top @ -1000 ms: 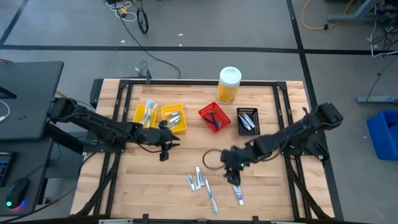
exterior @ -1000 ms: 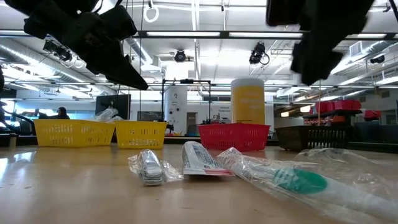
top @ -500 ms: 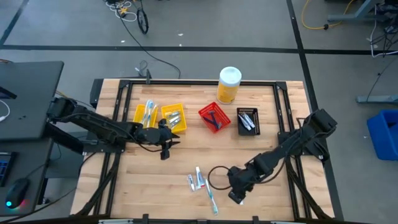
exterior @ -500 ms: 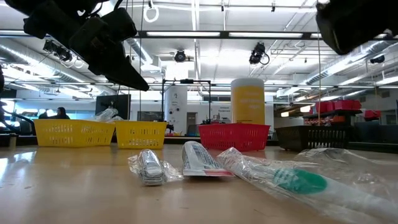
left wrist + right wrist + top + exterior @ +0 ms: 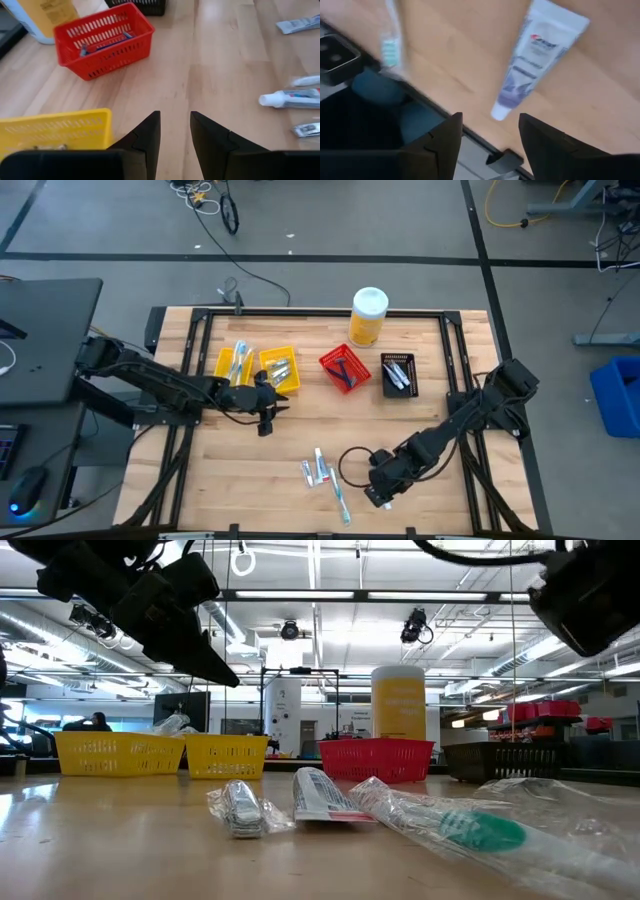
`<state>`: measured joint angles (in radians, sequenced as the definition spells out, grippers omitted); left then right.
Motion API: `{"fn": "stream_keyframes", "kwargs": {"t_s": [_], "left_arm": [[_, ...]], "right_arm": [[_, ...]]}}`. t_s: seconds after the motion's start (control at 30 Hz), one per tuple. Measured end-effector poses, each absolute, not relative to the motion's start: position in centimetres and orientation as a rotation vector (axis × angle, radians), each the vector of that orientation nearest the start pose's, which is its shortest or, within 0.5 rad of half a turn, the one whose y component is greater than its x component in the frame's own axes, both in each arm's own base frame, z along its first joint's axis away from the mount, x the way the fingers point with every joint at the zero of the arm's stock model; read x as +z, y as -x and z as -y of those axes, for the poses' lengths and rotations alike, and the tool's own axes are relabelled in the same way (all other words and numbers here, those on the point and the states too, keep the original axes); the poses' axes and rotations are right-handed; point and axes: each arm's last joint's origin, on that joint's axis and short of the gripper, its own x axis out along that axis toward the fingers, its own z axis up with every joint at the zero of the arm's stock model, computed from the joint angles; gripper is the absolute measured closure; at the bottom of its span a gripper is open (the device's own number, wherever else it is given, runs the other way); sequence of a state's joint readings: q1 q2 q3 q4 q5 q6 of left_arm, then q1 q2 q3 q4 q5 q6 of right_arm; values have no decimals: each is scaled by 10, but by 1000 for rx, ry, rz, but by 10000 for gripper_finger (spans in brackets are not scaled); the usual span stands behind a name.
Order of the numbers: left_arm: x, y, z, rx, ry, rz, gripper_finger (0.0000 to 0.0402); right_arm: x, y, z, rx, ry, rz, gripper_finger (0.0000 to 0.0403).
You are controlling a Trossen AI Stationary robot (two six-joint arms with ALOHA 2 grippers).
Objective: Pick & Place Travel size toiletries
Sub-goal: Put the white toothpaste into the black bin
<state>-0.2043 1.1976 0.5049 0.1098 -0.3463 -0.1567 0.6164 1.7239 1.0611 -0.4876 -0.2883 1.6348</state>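
The right end effector (image 5: 378, 495), fingers spread and empty, hangs over a small toothpaste tube (image 5: 536, 50) lying at the counter's (image 5: 440, 390) six o'clock edge: light, soft, probably slick, best pinched across its flat middle.

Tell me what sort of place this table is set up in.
Probably a robotics lab or workshop. The wooden table stands on a bare grey floor with loose cables lying about, and the low view shows an open ceiling with strip lights and exposed ducts above distant benches.
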Motion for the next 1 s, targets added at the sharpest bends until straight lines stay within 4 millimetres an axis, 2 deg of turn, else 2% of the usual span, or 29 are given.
{"fn": "stream_keyframes", "kwargs": {"t_s": [0.13,0.4,0.7,1.0], "left_arm": [[187,-227,36,207,-54,-543,287],[189,-228,35,220,-111,-535,287],[189,-228,34,237,-119,-535,287],[189,-228,34,237,-125,-536,287]], "right_arm": [[168,-263,-200,-350,-1133,-1488,208],[144,-268,-205,-398,-1095,-1494,221],[137,-265,-201,-487,-1040,-1494,217],[136,-264,-200,-486,-1004,-1494,277]]}}
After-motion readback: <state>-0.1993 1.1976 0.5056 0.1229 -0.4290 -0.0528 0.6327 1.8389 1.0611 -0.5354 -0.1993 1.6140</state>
